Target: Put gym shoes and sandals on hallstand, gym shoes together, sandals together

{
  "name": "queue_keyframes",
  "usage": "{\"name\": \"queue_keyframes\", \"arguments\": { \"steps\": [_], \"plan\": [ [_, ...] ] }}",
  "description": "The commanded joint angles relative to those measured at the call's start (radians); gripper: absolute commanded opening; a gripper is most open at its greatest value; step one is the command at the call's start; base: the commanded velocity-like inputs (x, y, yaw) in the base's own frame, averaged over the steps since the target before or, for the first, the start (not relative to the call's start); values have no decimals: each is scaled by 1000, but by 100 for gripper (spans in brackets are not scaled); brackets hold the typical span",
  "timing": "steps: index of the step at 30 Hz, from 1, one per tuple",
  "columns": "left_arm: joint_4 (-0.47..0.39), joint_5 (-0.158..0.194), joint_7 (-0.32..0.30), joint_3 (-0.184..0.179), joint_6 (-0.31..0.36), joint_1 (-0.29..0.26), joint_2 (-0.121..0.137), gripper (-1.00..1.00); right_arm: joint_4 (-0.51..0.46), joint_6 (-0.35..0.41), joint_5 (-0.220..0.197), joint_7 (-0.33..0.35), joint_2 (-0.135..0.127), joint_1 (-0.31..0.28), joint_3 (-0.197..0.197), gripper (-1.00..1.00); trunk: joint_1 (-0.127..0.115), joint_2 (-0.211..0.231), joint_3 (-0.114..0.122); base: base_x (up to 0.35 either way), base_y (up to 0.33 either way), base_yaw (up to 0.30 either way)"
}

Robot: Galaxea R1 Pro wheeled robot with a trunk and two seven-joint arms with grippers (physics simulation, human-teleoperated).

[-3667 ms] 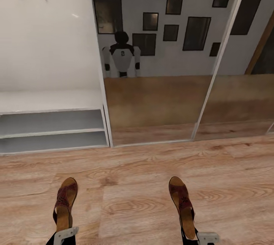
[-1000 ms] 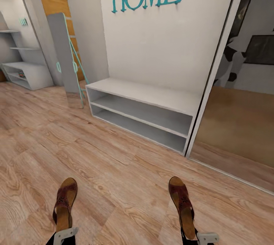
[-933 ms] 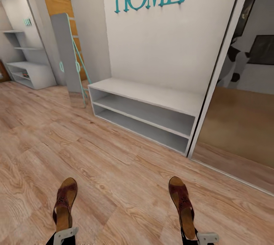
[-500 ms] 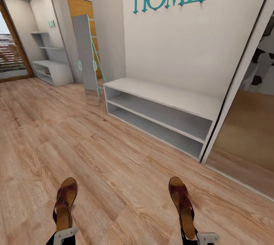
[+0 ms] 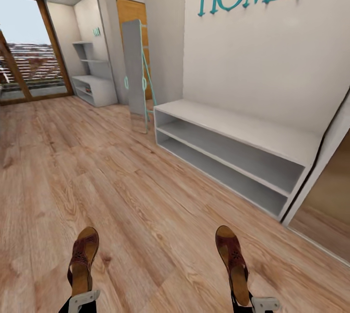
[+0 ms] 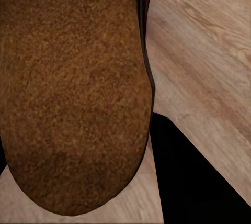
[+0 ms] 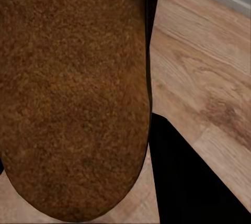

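Brown leather sandals [image 5: 83, 260] [image 5: 233, 263] sit held in both jaws, toes forward; light-grey tiered hallstand [image 5: 95, 84] stands far left.

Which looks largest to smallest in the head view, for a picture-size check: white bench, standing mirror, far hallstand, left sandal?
1. White bench
2. Standing mirror
3. Hallstand and left sandal: look alike, and the sandal's nearness inflates it.
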Motion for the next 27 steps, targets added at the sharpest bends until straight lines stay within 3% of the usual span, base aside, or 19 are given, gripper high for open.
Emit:
{"name": "queue_keyframes", "arguments": {
  "steps": [1, 15, 27],
  "plan": [
    [1, -4, 1, 1, -3, -1, 0, -100, 0, -2, 2, 1, 0, 0, -3, -100, 0, 0, -1, 312, 0, 275],
    [2, -2, 1, 2, -3, -1, 0, -100, 0, -2, 2, 1, 0, 0, -3, -100, 0, 0, -1, 330, 6, 275],
    [2, -4, 1, 2, -3, -1, 0, -100, 0, -2, 2, 1, 0, 0, -3, -100, 0, 0, -1, 306, 159, 275]
  ]
}}
